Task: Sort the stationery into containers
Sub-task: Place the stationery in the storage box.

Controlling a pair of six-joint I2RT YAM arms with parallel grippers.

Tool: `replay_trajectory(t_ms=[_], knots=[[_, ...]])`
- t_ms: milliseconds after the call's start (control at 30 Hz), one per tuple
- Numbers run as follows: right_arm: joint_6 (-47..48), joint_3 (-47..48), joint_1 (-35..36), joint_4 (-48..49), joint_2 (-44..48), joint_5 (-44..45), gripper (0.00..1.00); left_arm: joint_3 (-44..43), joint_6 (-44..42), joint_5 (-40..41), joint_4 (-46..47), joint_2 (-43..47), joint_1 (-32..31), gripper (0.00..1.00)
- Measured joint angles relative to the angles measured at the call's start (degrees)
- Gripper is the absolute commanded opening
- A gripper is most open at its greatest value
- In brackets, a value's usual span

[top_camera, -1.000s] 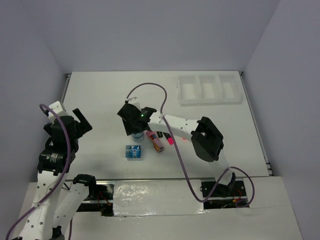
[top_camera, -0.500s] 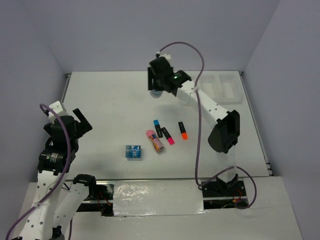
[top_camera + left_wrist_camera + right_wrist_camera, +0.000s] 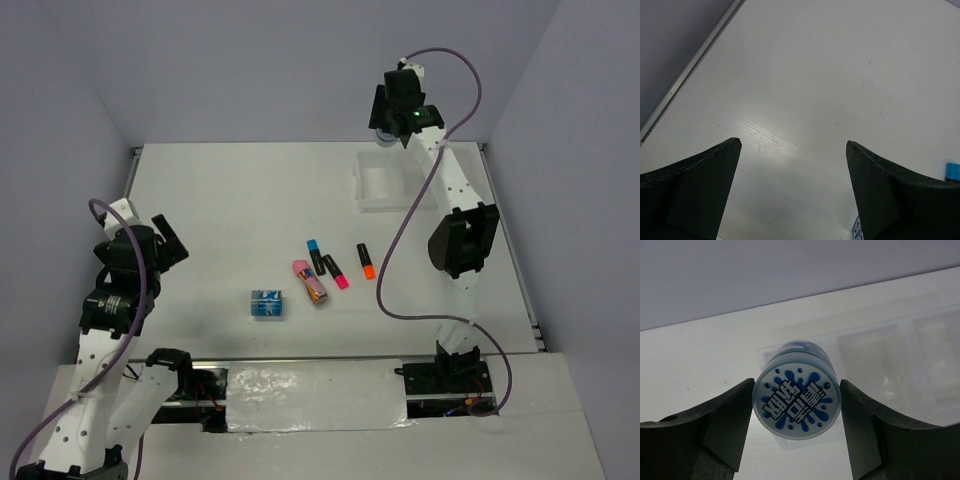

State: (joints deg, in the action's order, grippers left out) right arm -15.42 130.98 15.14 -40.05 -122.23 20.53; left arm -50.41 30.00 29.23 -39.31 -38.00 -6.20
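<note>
**A:** Where has the right tool (image 3: pixel 388 128) got to?

**B:** It is high over the far edge of the white desk (image 3: pixel 220 200), clamped on a round blue-and-white roll with a splash-pattern label (image 3: pixel 796 401). 1 black finger presses each side of the roll, and the label faces the wrist camera.

**A:** Is it above the white plastic tray with 3 compartments (image 3: pixel 360 188)?

**B:** It is near the tray's left end. From the wrist the tray lies below and behind the roll, but I cannot say which compartment it hangs over. From overhead the arm covers most of the tray, and only the left compartment shows.

**A:** And the left tool (image 3: pixel 792 145)?

**B:** Its jaws are spread wide with nothing between them. It hovers over bare desk on the left side, well apart from everything else.

**A:** What sits on the desk?

**B:** In the middle, a second blue-and-white roll (image 3: pixel 267 303) lies alone. To its right is a pink oblong eraser in a patterned sleeve (image 3: pixel 311 283). Just beside that lie 2 short black highlighters, 1 capped blue (image 3: pixel 315 255) and 1 capped pink (image 3: pixel 337 273). A third, capped orange (image 3: pixel 366 263), lies a little further right, apart from them.
</note>
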Motion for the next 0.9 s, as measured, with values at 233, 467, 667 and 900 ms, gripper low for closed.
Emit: replay_trajectory(t_ms=[233,467,667,900], knots=[[1.1,-1.9,-0.5,1.1,-2.6,-3.8,0.0,0.0,-0.1,-0.8,0.4,-0.8,0.0,0.99],[1.4,-2.4,-0.5,2.2,-5.5,-4.9,0.0,0.0,-0.2,-1.4,0.7,-0.8,0.0,0.99],[1.4,-4.0,-0.5,3.2,-6.6,-5.3,0.0,0.0,-0.3,-2.6,0.8,-0.9,0.0,0.99],[1.4,-4.6,-0.5,4.5,-8.6,-6.4,0.04,0.0,-0.9,-3.1,0.8,-0.9,0.0,0.99]])
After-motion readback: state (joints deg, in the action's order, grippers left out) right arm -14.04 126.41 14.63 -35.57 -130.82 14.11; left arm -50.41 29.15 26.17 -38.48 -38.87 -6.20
